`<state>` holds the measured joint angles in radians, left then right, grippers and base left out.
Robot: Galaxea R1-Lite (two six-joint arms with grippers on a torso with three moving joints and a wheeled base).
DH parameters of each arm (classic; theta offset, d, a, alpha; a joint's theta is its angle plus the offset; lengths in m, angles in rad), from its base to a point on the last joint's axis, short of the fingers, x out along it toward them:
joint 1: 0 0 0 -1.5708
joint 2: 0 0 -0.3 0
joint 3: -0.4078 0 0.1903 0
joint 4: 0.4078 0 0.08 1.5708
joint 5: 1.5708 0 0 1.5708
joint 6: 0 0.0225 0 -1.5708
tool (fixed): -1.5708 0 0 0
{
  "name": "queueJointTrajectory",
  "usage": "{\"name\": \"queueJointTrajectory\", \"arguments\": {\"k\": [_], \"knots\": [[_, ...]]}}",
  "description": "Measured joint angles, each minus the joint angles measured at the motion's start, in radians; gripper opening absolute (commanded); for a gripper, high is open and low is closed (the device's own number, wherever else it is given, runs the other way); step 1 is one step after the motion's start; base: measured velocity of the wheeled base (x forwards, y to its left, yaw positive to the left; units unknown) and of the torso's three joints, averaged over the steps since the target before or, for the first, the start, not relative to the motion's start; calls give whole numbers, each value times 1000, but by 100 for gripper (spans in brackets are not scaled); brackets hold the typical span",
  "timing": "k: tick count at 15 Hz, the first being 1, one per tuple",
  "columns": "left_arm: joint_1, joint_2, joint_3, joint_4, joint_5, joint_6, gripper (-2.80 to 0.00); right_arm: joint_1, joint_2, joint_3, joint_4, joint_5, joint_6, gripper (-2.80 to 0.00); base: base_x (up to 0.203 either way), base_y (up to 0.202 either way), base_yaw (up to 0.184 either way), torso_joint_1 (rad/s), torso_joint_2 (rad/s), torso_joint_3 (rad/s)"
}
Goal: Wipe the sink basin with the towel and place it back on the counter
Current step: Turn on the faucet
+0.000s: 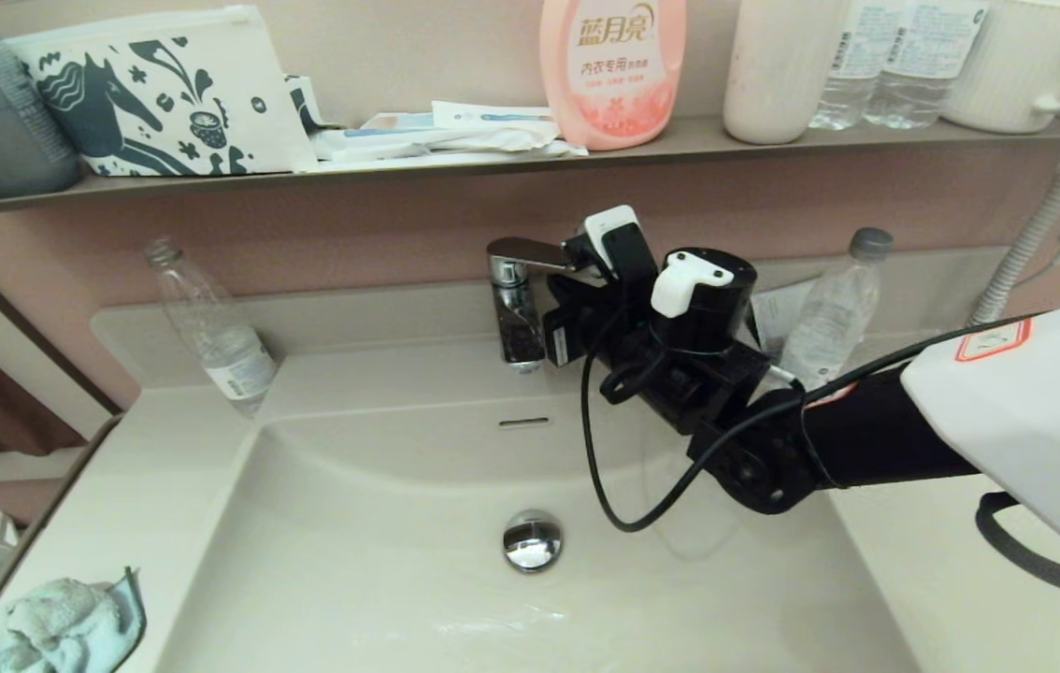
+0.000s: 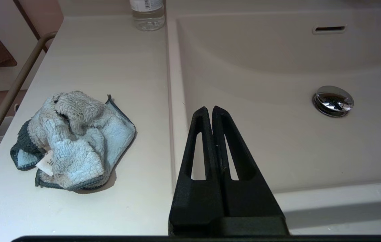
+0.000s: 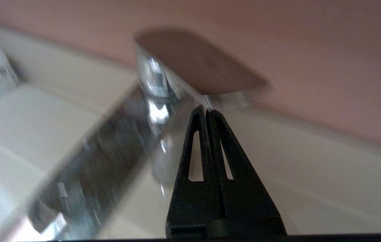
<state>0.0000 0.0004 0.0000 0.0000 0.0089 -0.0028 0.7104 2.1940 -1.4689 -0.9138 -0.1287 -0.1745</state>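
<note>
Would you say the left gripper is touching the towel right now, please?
Apart. The left wrist view shows the left gripper, fingers shut, over the sink basin, with bare counter between it and the crumpled towel.

Soft even light; right wrist view motion-blurred
</note>
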Motion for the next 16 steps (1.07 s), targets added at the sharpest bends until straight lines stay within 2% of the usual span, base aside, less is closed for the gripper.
{"name": "queueJointTrajectory", "arguments": {"k": [4, 7, 13, 16], "knots": [[0, 0, 0, 0, 0, 0, -280, 19, 52, -137, 10, -2, -37, -280, 0, 0, 0, 0, 0, 0], [0, 0, 0, 0, 0, 0, -280, 22, 64, -187, 6, -2, -61, -280, 0, 0, 0, 0, 0, 0], [0, 0, 0, 0, 0, 0, -280, 34, 63, -197, 6, -9, -65, -280, 0, 0, 0, 0, 0, 0], [0, 0, 0, 0, 0, 0, -280, 47, 39, -114, -2, -13, -66, -280, 0, 0, 0, 0, 0, 0]]}}
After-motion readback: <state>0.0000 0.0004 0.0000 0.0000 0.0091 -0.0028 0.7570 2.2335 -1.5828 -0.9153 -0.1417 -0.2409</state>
